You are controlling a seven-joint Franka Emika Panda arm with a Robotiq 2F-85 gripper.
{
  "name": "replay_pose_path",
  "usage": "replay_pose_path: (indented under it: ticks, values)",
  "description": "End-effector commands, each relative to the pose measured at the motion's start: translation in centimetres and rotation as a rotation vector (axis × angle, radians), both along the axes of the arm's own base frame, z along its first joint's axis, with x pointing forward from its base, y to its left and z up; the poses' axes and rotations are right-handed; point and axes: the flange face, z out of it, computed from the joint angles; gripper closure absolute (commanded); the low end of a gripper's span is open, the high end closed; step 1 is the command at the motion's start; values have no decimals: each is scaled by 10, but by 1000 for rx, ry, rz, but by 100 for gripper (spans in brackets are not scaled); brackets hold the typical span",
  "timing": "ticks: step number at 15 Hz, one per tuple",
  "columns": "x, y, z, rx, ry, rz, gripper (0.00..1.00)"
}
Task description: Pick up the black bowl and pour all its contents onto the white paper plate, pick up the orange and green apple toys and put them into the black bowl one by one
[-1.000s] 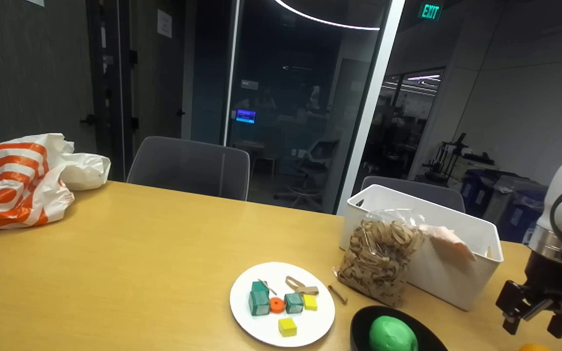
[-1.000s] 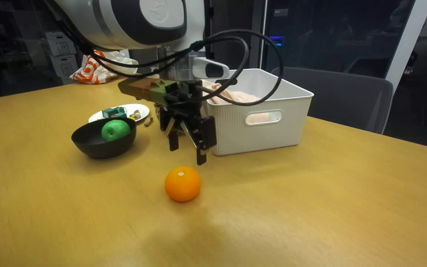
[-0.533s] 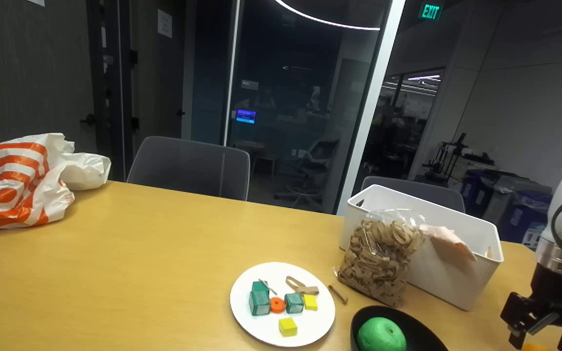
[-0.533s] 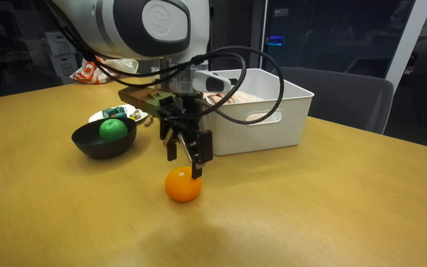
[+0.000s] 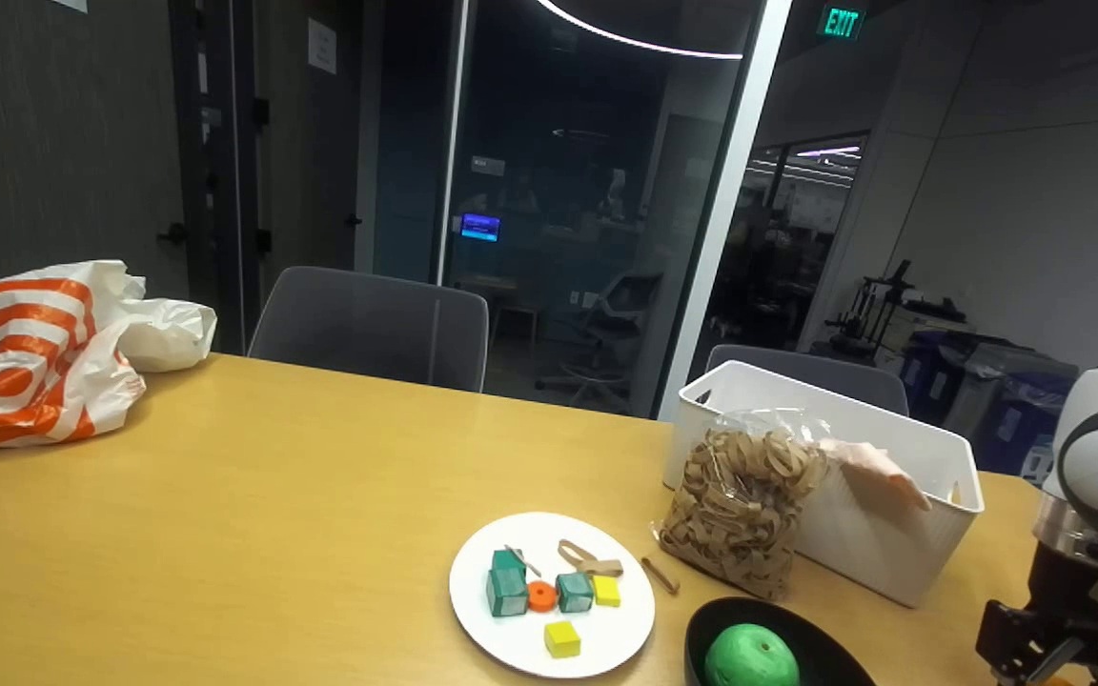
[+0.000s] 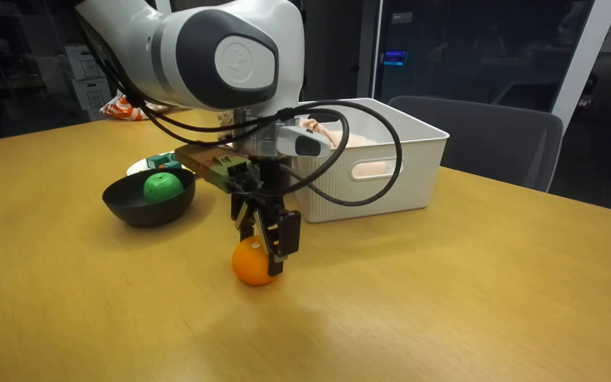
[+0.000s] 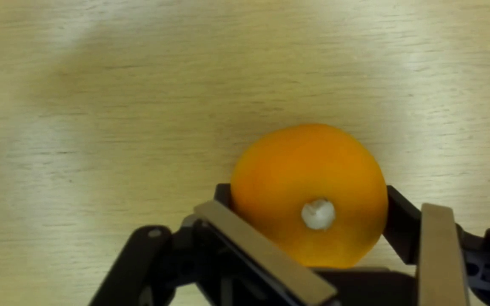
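The orange toy sits on the table, with my gripper pointing down over it. Both fingertips are at opposite sides of the orange toy in the wrist view, and the jaws are starting to close on it. In an exterior view the gripper and orange are mostly cut off at the bottom right corner. The green apple toy lies inside the black bowl, which stands apart from the gripper. Beyond the bowl is the white paper plate, holding yellow pieces, teal blocks, an orange ring and brown bands.
A white bin with pinkish cloth stands close behind the gripper. Against it leans a clear bag of brown bands. One loose brown band lies between plate and bag. A shopping bag rests at the table's far end.
My gripper has come down around the orange toy and its jaws have started to close on it. The orange has shifted slightly. Inside the bowl, the green apple toy has rocked a little.
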Motion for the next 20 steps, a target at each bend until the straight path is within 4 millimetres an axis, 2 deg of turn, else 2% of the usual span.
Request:
replay_pose_path:
  ticks: [1,4,8,11,14,17,20]
  values:
    - [2,2,4,2,-7,-14,41]
    - [-1,9,20,-4,-24,6,41]
    - [-5,42,61,-22,-97,112,41]
    - [-12,85,91,-11,-132,250,41]
    - [-22,139,107,22,-176,419,41]
    - [-33,188,109,85,-192,571,41]
    - [-47,224,98,141,-178,692,41]
